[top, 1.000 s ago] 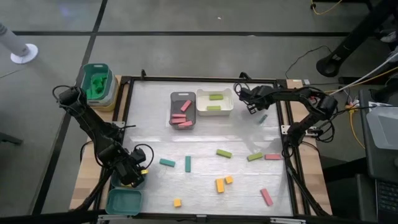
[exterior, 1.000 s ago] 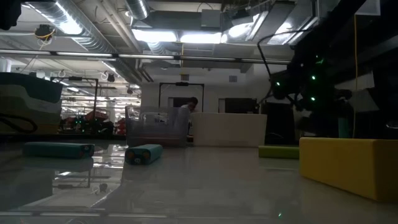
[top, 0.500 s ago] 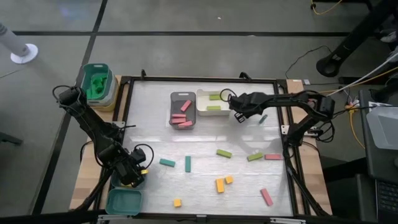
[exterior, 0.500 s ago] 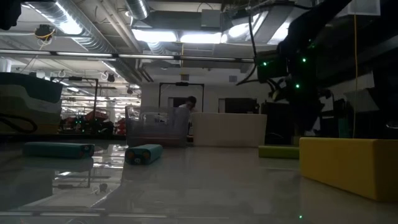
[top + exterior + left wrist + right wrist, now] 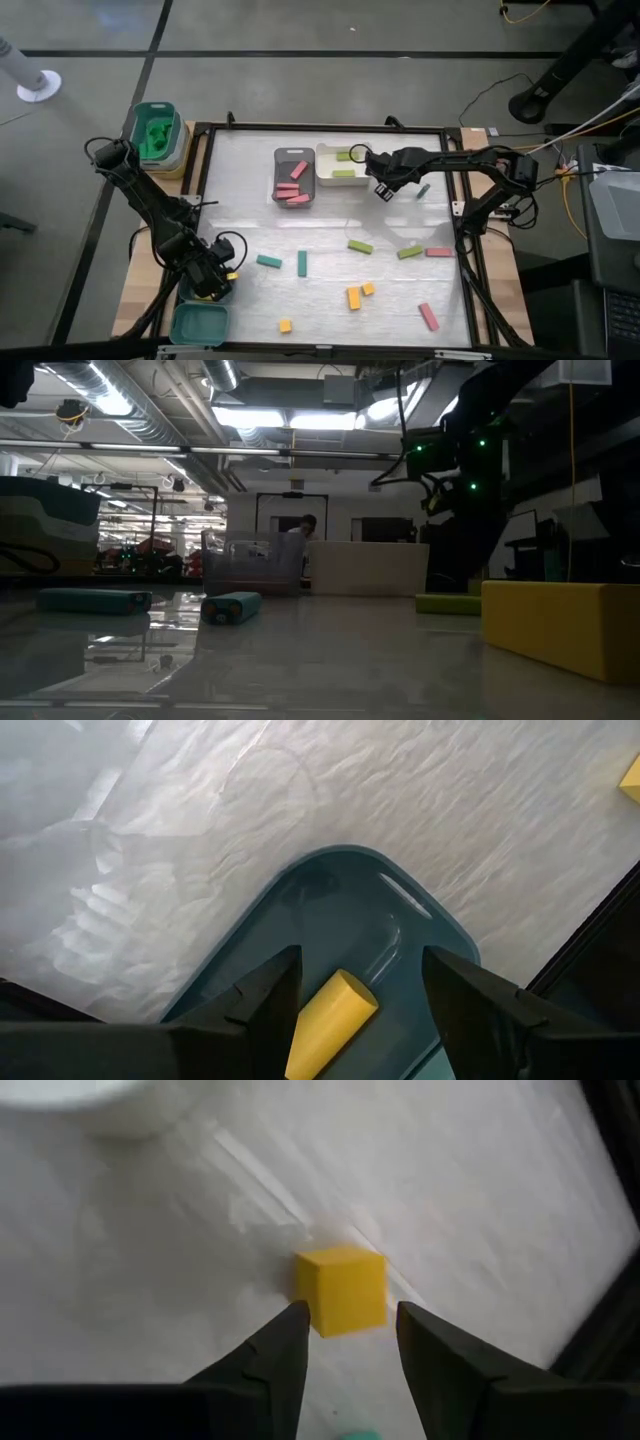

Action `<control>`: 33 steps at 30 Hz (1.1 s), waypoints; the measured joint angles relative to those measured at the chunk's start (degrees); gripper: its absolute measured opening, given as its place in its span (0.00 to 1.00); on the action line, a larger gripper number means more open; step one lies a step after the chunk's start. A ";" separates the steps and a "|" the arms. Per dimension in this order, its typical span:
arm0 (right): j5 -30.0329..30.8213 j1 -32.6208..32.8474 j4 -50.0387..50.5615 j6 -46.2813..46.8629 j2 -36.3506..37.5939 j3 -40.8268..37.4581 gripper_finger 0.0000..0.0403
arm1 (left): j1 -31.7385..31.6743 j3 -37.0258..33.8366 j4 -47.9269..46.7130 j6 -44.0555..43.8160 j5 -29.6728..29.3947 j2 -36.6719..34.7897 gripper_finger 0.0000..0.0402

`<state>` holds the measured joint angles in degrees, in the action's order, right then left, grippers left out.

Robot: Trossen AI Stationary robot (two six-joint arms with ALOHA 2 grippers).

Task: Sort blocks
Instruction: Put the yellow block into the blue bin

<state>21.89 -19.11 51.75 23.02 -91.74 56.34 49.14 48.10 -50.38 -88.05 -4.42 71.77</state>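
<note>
Swinging in from the bench's [image 5: 330,230] right side, the right gripper [image 5: 383,190] now hangs beside the white tray [image 5: 372,165], a yellow cube [image 5: 340,1290] at its tips (pinched or not, can't tell), prob. next for sorting; the left gripper [image 5: 360,990] waits spread over the teal tray [image 5: 420,920].

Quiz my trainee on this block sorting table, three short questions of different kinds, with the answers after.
1. True or false: the grey tray holds pink blocks.
2. What colour is the cube that the right pincer holds?
3. The open left pincer hangs over: A, a white tray; B, a teal tray; C, bare table.

Key: 1 true. 2 yellow. 3 B.
</note>
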 joint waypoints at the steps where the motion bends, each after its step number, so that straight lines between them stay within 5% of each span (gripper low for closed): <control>1: -0.57 0.00 -0.49 -1.30 0.02 0.00 0.38 | 0.00 0.00 0.00 0.00 -0.17 0.00 0.49; 17: -11.06 -6.60 -2.45 -4.30 0.09 0.02 0.38 | 0.01 0.00 -0.01 1.68 -0.79 0.00 0.49; 33: -7.69 -7.31 -5.71 -7.11 0.20 -4.59 0.38 | 0.01 -0.02 0.01 1.95 -1.42 0.00 0.49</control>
<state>14.20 -26.42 46.04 15.90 -91.55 51.75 49.15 48.07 -50.37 -86.11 -5.84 71.77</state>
